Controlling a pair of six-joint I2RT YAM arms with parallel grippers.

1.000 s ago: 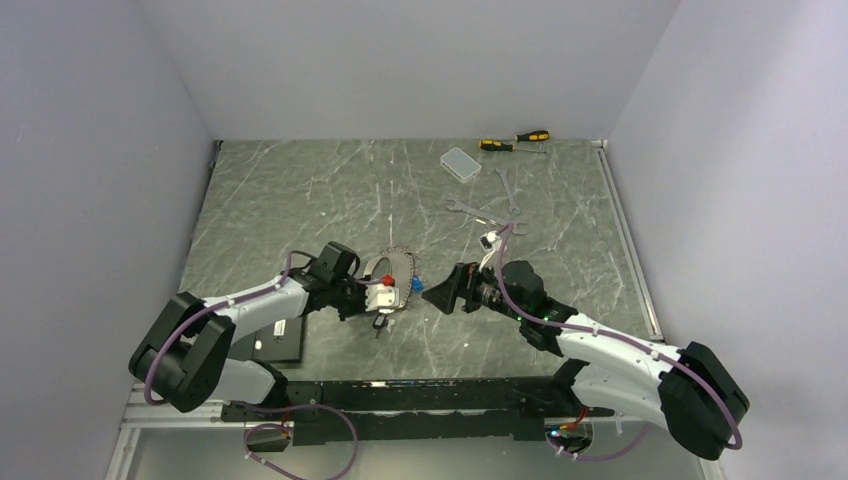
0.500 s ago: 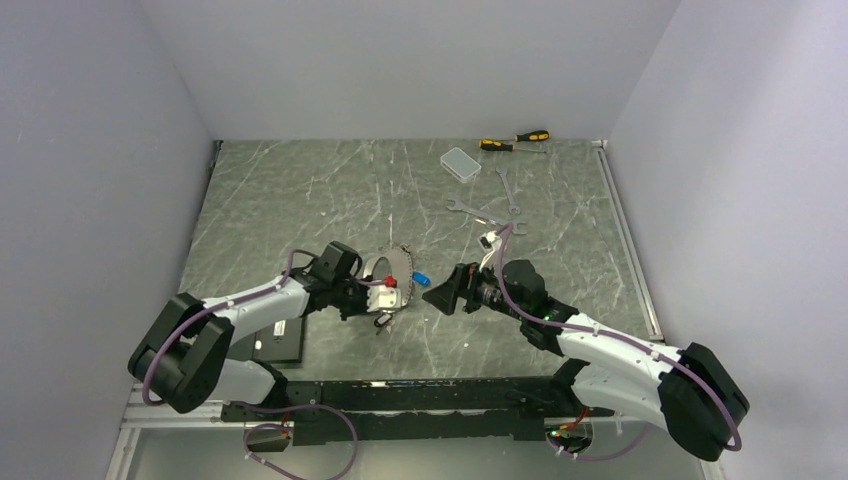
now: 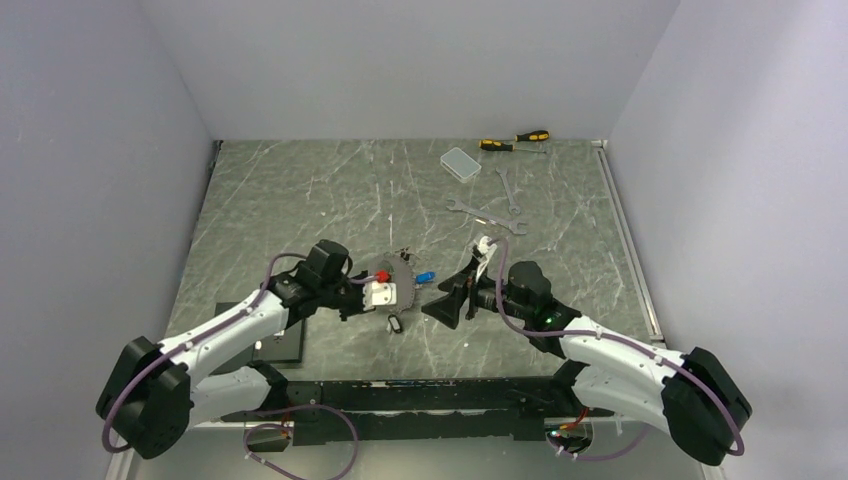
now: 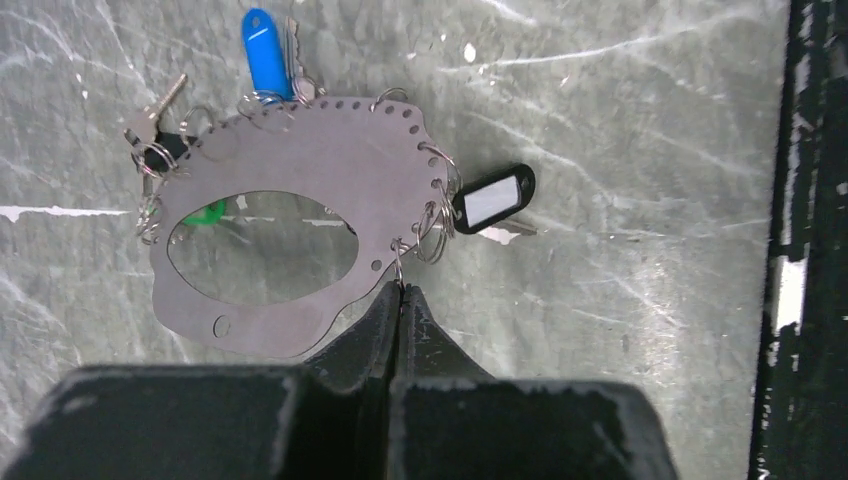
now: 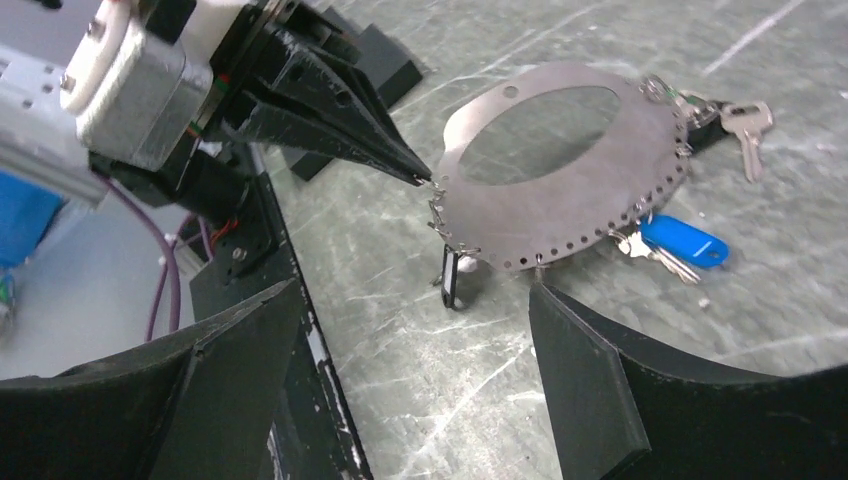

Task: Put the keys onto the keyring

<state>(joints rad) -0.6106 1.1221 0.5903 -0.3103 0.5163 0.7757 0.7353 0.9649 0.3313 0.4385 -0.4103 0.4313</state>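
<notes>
From the left wrist camera, the left gripper (image 4: 400,300) is clamped with no gap between its fingers. Just the tips are nipping a small split ring that hangs from a hole in the near rim of the keyring (image 4: 330,150). The keyring here is a thin flat metal plate with an oval opening and a row of holes along its edge. It lies straight ahead of the tips. The keys (image 4: 155,110) hang off its far and side edges, along with a blue tag (image 4: 260,40) at the far edge and a black tag (image 4: 495,198) off to the right of the tips.

Expect the plate to be stiff, light and slick, so a tip-only pinch can let it pivot. The keys will swing loosely. A bare stretch of rim between rings looks like the better place to grip.

From the right wrist camera, the right gripper (image 5: 413,285) is spread wide and holds nothing. The plate sits ahead of its fingers, apart from them, and the black tag dangles closest to it.

From above, both grippers face each other low over the table (image 3: 300,190), with the keyring between them. You can't tell from here whether the plate is fully lifted.
</notes>
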